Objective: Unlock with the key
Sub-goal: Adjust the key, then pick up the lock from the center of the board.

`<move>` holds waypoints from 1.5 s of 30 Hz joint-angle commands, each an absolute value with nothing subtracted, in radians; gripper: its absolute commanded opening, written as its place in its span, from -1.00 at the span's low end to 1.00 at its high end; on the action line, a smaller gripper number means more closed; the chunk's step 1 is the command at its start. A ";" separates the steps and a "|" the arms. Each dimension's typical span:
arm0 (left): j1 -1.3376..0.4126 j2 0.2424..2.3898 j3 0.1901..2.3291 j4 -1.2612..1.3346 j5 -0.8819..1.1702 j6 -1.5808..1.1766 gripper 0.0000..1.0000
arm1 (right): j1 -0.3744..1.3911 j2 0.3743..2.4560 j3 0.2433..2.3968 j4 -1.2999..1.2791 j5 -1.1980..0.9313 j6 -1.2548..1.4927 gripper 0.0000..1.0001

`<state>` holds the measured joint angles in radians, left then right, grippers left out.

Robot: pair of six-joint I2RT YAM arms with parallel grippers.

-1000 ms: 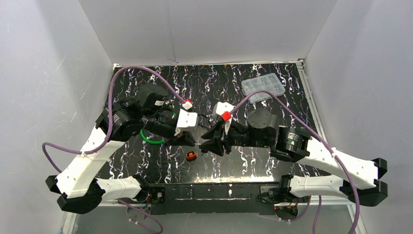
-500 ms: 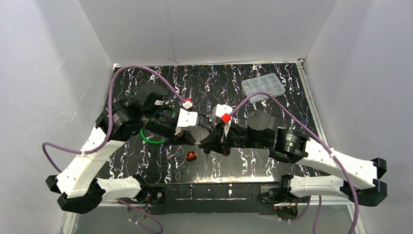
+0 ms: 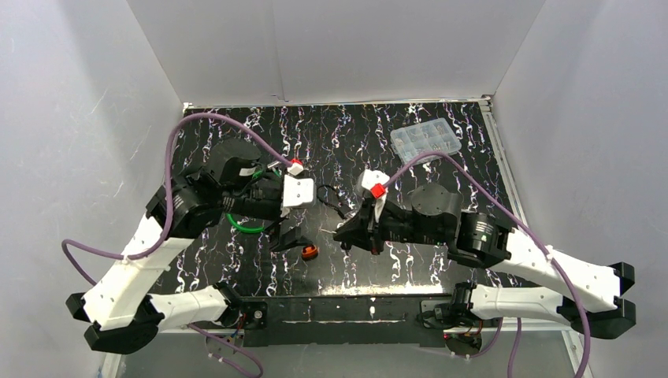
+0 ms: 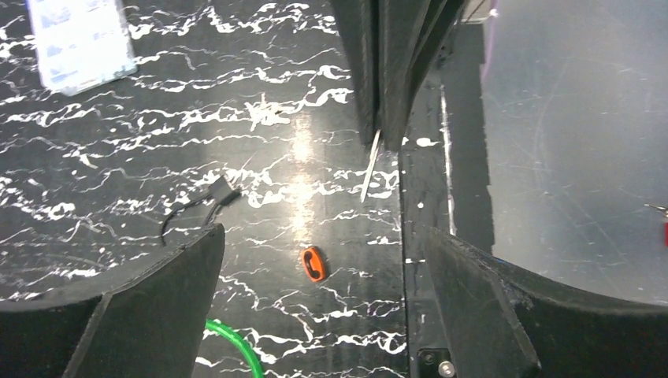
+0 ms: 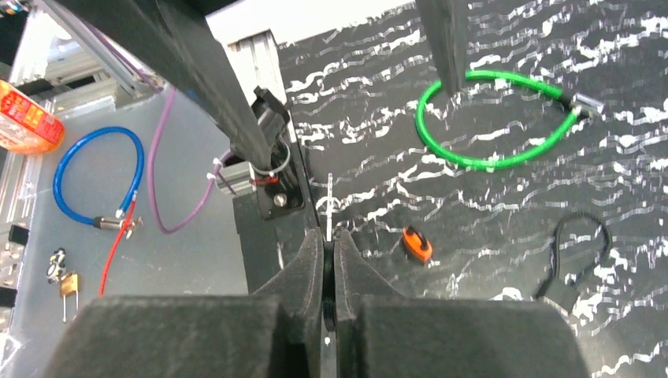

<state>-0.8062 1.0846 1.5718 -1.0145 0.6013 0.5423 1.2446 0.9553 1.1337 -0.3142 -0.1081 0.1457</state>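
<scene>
My right gripper (image 5: 328, 236) is shut on the key's dark head, and the thin silver key (image 5: 328, 206) sticks out past its fingertips. In the left wrist view the key (image 4: 370, 165) hangs from those shut fingers (image 4: 394, 71). My left gripper (image 4: 323, 236) stands wide open with nothing between its fingers, just left of the key and above a small orange lock (image 4: 314, 264) lying on the black marbled table. From above, the left gripper (image 3: 290, 236) and right gripper (image 3: 340, 234) face each other, a short gap apart, with the orange lock (image 3: 309, 252) in front of them.
A green cable loop (image 3: 244, 224) lies under the left arm. A black cord (image 3: 335, 201) lies behind the grippers. A clear plastic box (image 3: 425, 140) sits at the back right. Off the table's near edge lie a blue cable loop (image 5: 98, 173) and a small brass padlock (image 5: 69, 283).
My left gripper has opened, leaving the key in the right gripper, which had closed on it. The right arm has shifted slightly right.
</scene>
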 commanded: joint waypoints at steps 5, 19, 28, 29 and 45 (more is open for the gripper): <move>-0.793 1.028 1.318 -0.925 0.441 0.524 0.97 | 1.243 0.767 0.976 -0.385 0.038 0.261 -0.97; -0.773 1.172 0.965 -0.645 0.337 0.565 0.75 | 1.243 0.599 0.832 -0.398 0.186 0.339 -0.97; -0.771 1.246 0.841 -0.539 0.361 0.523 0.62 | 1.243 0.524 0.794 -0.397 0.230 0.384 -0.97; -0.770 1.252 0.831 -0.524 0.355 0.523 0.63 | 1.243 0.517 0.793 -0.400 0.233 0.387 -0.97; -0.729 1.350 0.823 -0.474 0.343 0.575 -0.29 | 1.243 0.533 0.809 -0.411 0.257 0.388 -0.97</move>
